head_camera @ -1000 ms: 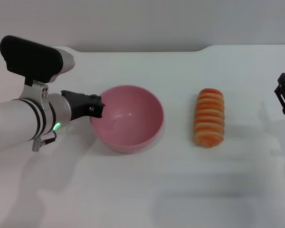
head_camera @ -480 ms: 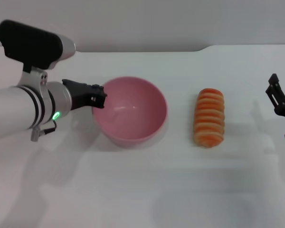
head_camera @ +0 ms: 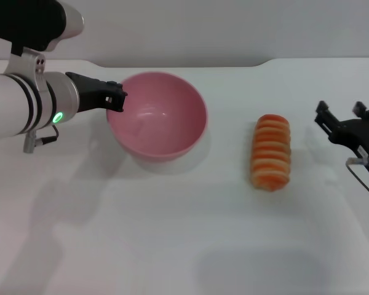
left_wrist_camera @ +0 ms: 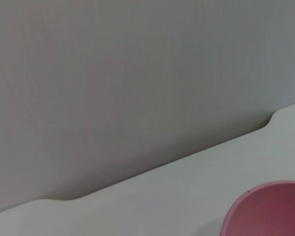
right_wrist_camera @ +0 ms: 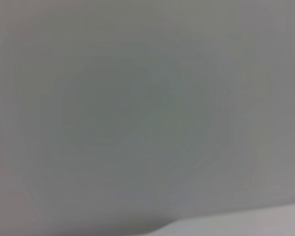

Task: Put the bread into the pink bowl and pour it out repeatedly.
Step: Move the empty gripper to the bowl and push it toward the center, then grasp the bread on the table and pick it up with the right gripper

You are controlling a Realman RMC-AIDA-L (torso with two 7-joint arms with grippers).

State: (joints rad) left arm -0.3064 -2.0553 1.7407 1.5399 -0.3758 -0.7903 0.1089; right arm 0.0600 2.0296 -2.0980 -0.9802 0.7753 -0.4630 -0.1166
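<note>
In the head view, the left gripper (head_camera: 115, 102) is clamped on the left rim of the bowl (head_camera: 157, 116), which is tilted, its opening turned toward the camera and its inside bare. The bowl appears lifted off the table (head_camera: 172, 233), with a soft shadow below it. The bread (head_camera: 271, 152) lies flat on the table to the right of the bowl, well apart from it, its long side running away from the robot and its striped crust up. The right gripper (head_camera: 343, 121) sits at the right edge, to the right of the bread and not touching it; its two dark fingers stand apart with nothing between them.

The left wrist view shows a grey wall (left_wrist_camera: 137, 83), the white table's far edge, and a curved part of the pink bowl's rim (left_wrist_camera: 265, 209) in one corner. The gripper's own fingers do not show.

The right wrist view shows almost only the grey wall (right_wrist_camera: 137, 108), with a thin pale strip of table (right_wrist_camera: 265, 219) along one edge. Neither bread nor fingers appear.
</note>
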